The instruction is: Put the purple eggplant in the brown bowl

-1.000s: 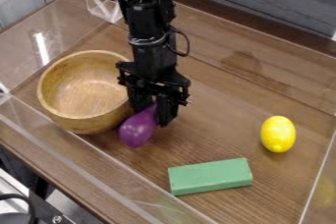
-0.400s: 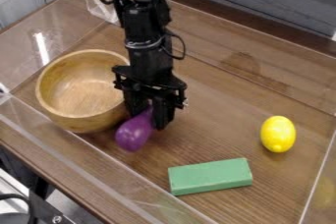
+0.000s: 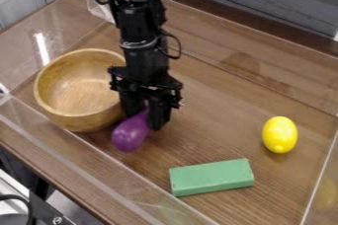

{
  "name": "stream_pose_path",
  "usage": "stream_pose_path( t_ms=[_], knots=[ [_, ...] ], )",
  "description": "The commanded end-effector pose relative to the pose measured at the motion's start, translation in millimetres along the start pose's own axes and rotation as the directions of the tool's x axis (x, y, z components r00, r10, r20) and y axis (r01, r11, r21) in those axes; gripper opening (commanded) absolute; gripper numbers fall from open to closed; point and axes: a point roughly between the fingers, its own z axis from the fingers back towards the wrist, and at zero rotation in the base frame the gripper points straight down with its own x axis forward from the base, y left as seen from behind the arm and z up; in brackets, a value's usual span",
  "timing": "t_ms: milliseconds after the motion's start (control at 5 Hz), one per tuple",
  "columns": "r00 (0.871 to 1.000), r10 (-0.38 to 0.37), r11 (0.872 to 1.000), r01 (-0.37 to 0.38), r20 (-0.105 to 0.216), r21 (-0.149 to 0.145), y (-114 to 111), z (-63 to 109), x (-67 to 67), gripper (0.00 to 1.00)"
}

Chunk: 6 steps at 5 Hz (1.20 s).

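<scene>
The purple eggplant (image 3: 129, 132) is a small glossy purple piece just right of the brown bowl (image 3: 73, 91), low over the table. My gripper (image 3: 144, 118) points down onto its upper end, fingers shut on it. The bowl is a large light-brown wooden one at the left, with nothing inside. The black arm rises from the gripper toward the top of the view and hides part of the eggplant's top.
A yellow lemon (image 3: 279, 134) lies at the right. A green rectangular block (image 3: 211, 177) lies near the front edge. Clear plastic walls (image 3: 40, 160) run along the table's front and left sides.
The gripper and the eggplant have shifted slightly left, toward the bowl's rim. The lemon and the block have stayed put, but the bowl has shifted slightly left.
</scene>
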Motion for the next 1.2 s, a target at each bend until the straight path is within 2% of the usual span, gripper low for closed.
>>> stream_pose_path(
  t_ms=[0, 400, 1000],
  knots=[
    [0.996, -0.003, 1.000, 0.002, 0.090, 0.020, 7.0, 28.3, 9.5, 0.00],
    [0.993, 0.017, 0.999, -0.020, 0.114, 0.028, 27.9, 40.1, 16.2, 0.00],
    [0.993, 0.045, 0.998, -0.050, 0.112, 0.036, 47.0, 36.7, 17.7, 0.00]
  ],
)
